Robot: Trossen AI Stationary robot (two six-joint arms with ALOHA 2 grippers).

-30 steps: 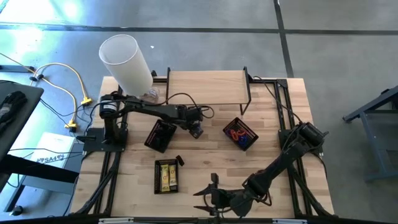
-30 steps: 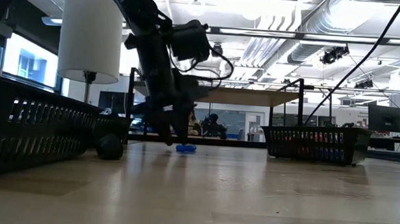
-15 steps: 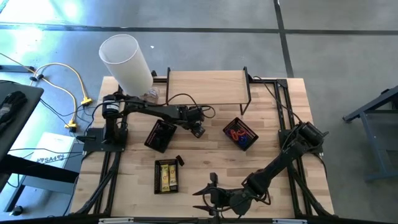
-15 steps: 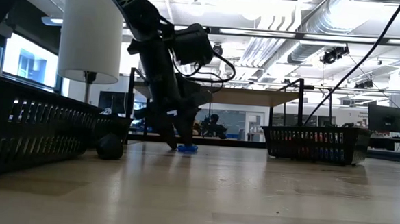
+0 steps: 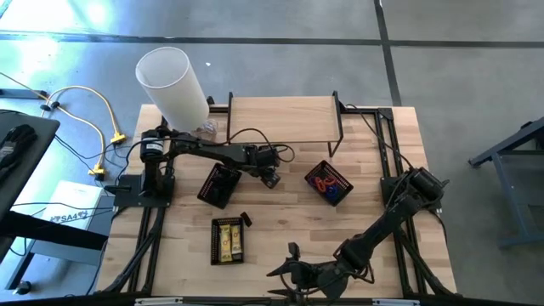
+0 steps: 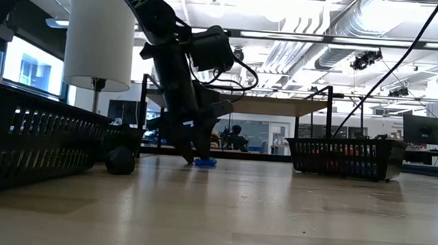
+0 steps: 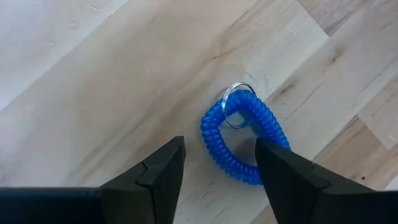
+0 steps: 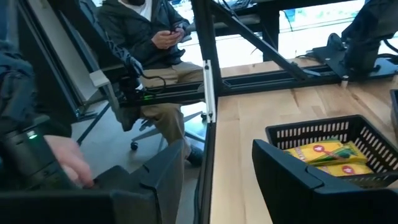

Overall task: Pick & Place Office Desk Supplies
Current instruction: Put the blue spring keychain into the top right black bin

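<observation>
A blue coiled loop band point(image 7: 211, 146) with a metal ring point(image 7: 238, 102) lies flat on the wooden table, near its middle. My left gripper point(image 5: 270, 178) points steeply down over it, open, with its fingertips low at the table beside the band point(image 6: 205, 162). One side of the loop lies between the fingers; the other side runs behind one finger point(image 7: 280, 171). My right gripper point(image 5: 285, 272) is open and empty at the table's near edge, pointing left. My left gripper comes at the blue band from above, slanting. One finger point(image 7: 280, 171) covers the loop's side point(image 7: 277, 140), so I cannot tell whether it touches the band. The band lies flat on the table.
A black basket of yellow packets point(image 5: 227, 240) stands near front, a dark basket point(image 5: 218, 184) left of the band, a basket of red and blue bands point(image 5: 328, 183) to its right. A dark clip point(image 5: 245, 219) lies loose. White cylinder point(image 5: 172, 85) and wooden shelf point(image 5: 285, 119) at back.
My left gripper has sunk a little toward the blue band, until its fingertips are at the table around it. The band has stayed where it was. My right gripper has rolled slightly at the near edge.
</observation>
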